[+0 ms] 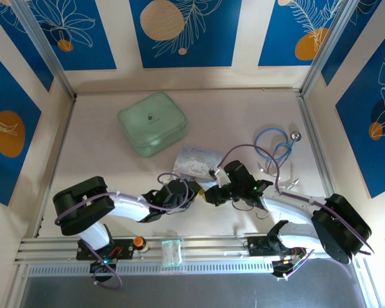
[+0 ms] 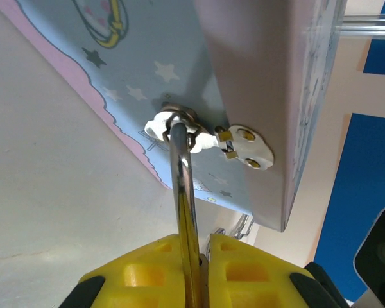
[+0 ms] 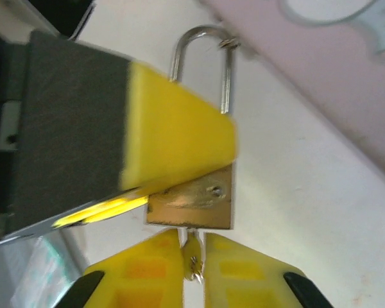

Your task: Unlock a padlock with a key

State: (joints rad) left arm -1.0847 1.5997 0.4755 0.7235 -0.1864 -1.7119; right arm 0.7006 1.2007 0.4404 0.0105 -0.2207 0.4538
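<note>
Yellow fingers [image 2: 147, 273] of the left hand [image 2: 196, 250] squeezed the padlock [image 3: 199, 204], low in the middle of the top view. Its silver loop [image 2: 179, 167] met the white clasp [image 2: 247, 146] on the blue tin [image 2: 179, 64]. The right hand [image 3: 192, 239] pinched the tiny key [image 3: 193, 255] under the brass block.

Lab robot cell: white table [image 1: 231, 109] boxed by blue floral panels [image 1: 205, 51].

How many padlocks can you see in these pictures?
1. The padlock is hooked on the clasp of the starry box. The left gripper clamps its body, and the right gripper holds the key at its base. Others may be hidden inside the green case.
</note>
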